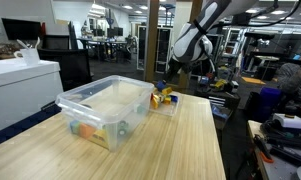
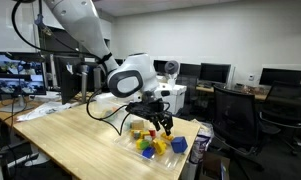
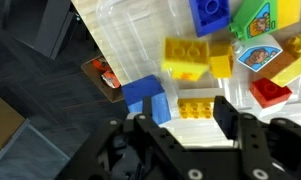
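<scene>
Tabletop (image 1: 195,145) is light wood and shows in both exterior views. Arm (image 2: 78,22) reaches across it and bends down over one corner.

Bin (image 1: 105,105): clear plastic, open top, mid-tabletop. There are a few coloured pieces in the bottom, too blurred for me to name.

Tray (image 2: 180,150): shallow, clear, right at the tabletop corner. It sits just beside the bin, and I can't tell if they touch. It's full of loose toy bricks.

Tool (image 2: 162,127) points down, low over the tray. In the wrist view the tool (image 3: 183,112) has its fingers partly apart, neither wide nor closed.

Bricks in the wrist view:
- green brick (image 3: 260,15) is at the top edge, next to a dark blue brick (image 3: 208,15)
- big yellow brick (image 3: 185,55) lies mid-tray
- picture brick (image 3: 258,55) is beside it
- light blue brick (image 3: 145,95) is just off one finger
- red brick (image 3: 270,92) is out past the other finger
- small yellow brick (image 3: 195,107) is studs up, right in the gap between the fingers

I can't tell whether the pads touch the small yellow brick or whether it's just lying in the tray under them.
</scene>
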You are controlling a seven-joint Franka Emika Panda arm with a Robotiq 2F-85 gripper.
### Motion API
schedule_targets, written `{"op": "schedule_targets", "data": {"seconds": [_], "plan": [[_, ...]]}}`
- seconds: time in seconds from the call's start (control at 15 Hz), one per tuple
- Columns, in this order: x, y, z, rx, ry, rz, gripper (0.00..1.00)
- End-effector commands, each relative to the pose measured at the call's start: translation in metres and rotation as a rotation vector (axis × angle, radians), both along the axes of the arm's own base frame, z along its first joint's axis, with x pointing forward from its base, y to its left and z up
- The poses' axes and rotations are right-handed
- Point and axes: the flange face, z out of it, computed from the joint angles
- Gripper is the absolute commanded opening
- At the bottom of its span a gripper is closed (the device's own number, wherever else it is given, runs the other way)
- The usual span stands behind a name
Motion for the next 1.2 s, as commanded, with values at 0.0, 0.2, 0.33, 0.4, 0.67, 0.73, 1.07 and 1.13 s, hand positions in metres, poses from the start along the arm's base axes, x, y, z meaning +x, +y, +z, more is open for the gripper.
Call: {"op": "schedule_targets", "data": {"seconds": [0.0, 0.2, 0.33, 0.4, 0.67, 0.73, 1.07, 1.13], "plan": [[-0.004, 0.007, -0.004, -0.008, 0.035, -0.019, 0.93], [0.001, 0.011, 0.006, -0.007, 0.018, -0.019, 1.00], [0.011, 0.021, 0.035, -0.019, -0.062, 0.004, 1.00], [0.015, 0.027, 0.048, -0.020, -0.095, 0.014, 1.00], [0.035, 0.127, 0.133, -0.034, -0.327, 0.192, 1.00], [0.037, 0.146, 0.139, -0.026, -0.346, 0.227, 1.00], [0.033, 0.283, 0.131, 0.060, -0.336, 0.567, 1.00], [0.029, 0.295, 0.124, 0.064, -0.322, 0.613, 1.00]]}}
